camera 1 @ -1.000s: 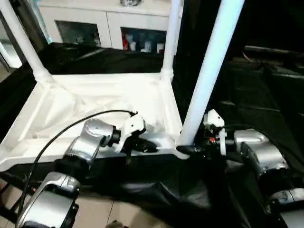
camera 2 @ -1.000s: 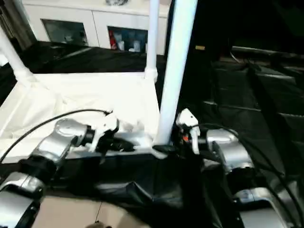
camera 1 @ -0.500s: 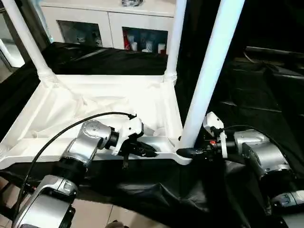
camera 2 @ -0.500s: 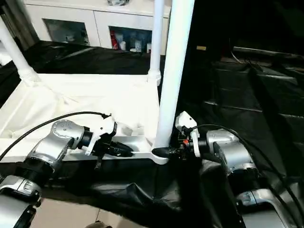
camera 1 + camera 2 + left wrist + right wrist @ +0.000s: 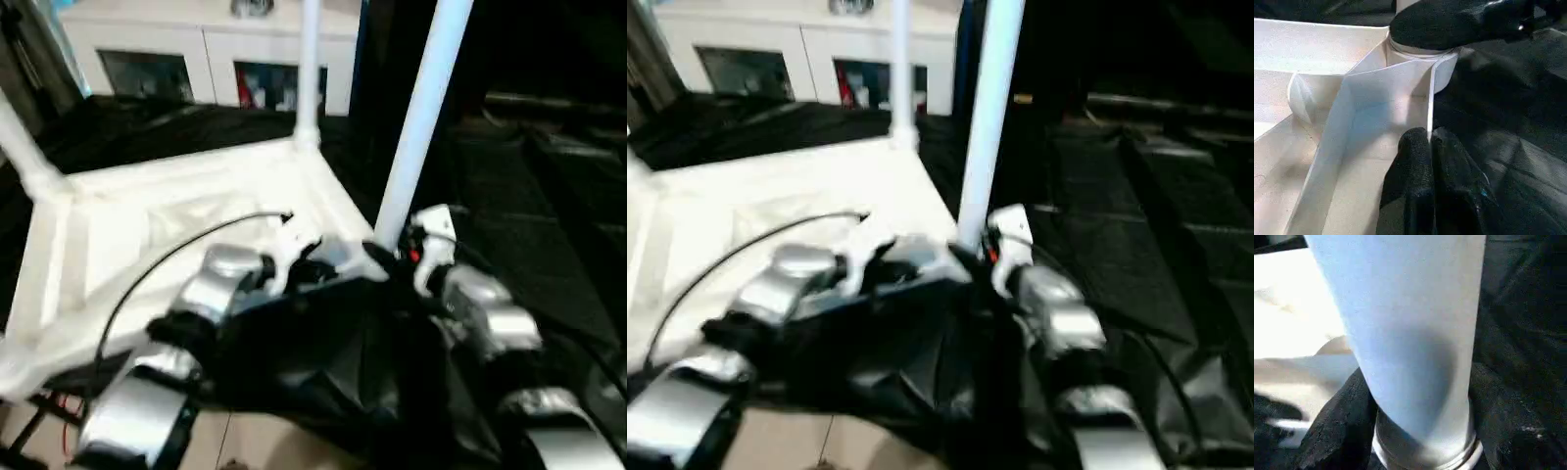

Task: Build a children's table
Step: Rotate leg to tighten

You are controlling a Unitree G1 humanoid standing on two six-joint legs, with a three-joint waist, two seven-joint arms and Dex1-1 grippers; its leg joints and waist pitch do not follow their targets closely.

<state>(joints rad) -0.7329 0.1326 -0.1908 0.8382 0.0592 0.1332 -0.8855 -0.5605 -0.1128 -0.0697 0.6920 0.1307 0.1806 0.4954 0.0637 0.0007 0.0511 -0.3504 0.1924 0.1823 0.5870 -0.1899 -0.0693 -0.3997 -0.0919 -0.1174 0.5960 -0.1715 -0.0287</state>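
The white children's table lies upside down, its ribbed underside (image 5: 176,211) facing up on black cloth. Three legs stand in corner sockets: the near right leg (image 5: 416,117), a far leg (image 5: 309,69) and a left leg (image 5: 24,157). My left gripper (image 5: 315,269) is shut on the top's thin near rim (image 5: 1430,98), just beside the near right socket. My right gripper (image 5: 384,257) holds the near right leg (image 5: 1410,333) at its base, a black finger (image 5: 1337,426) pressed to its side, just above the socket.
A white cabinet with glass doors (image 5: 196,59) stands behind the table. Black cloth (image 5: 529,196) covers the surface to the right and hangs over the near edge. A black cable (image 5: 186,250) arcs over my left forearm. Bare floor (image 5: 255,446) shows below.
The head views have swung and tilted, so the whole scene sits differently. My right gripper's fingers have narrowed around the leg's base. The left gripper keeps its hold on the rim.
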